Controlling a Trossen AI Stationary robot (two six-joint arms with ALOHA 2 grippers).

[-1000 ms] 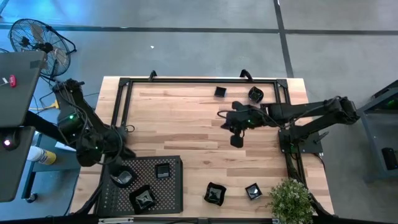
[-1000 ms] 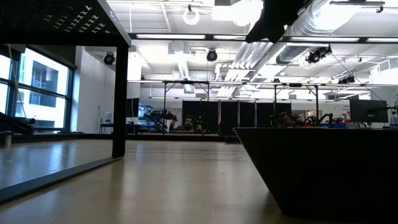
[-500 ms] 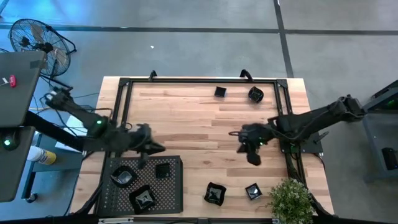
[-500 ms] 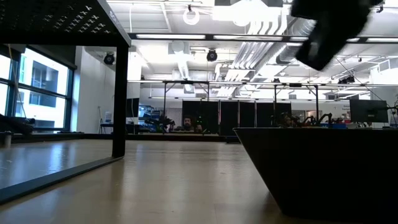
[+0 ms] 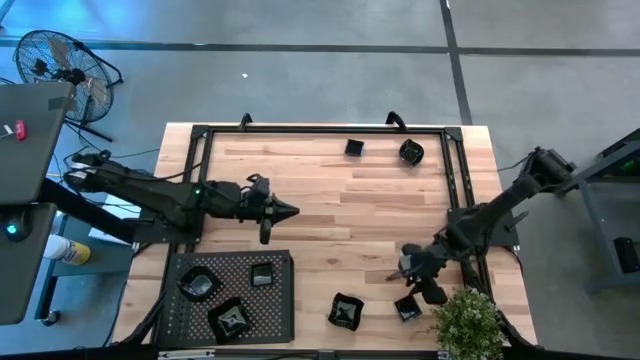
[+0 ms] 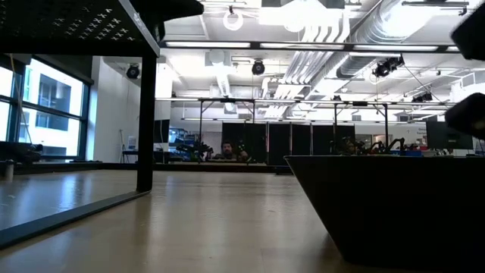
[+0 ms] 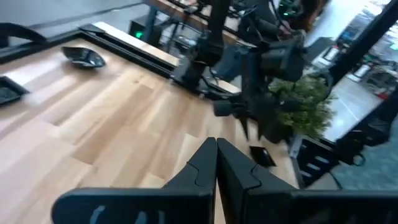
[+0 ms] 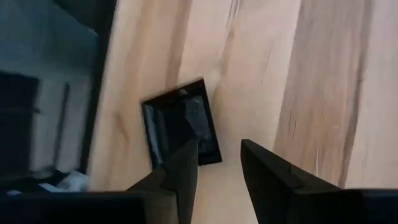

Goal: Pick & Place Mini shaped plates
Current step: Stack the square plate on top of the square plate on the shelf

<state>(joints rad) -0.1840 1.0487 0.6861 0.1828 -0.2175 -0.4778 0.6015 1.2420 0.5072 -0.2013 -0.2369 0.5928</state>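
Observation:
Small glossy black plates lie flat on the wooden table: two near the far edge [image 5: 354,148] [image 5: 411,152] and two near the near edge, an angular one [image 5: 346,311] and a square one [image 5: 407,307]. Three more sit on the black perforated tray [image 5: 280,300]. My right gripper [image 5: 408,272] hovers open over the square plate [image 8: 180,121], fingers pointing down, with one fingertip [image 8: 186,158] over the plate's edge; I cannot tell whether it touches. My left gripper [image 5: 290,211] is shut, empty, and reaches level over the table's middle [image 7: 216,155].
A black metal frame [image 5: 200,135] runs around the table's far and side edges. A potted plant [image 5: 468,322] stands at the near right corner, close beside my right gripper. Bare wood [image 5: 330,190] lies between the two arms. A fan [image 5: 55,60] stands on the floor.
My right gripper has swung from the table's middle toward the near right corner and come down over the square plate. My left arm has stretched out from beside the tray toward the table's middle, going right and slightly toward the far edge. No plate has moved.

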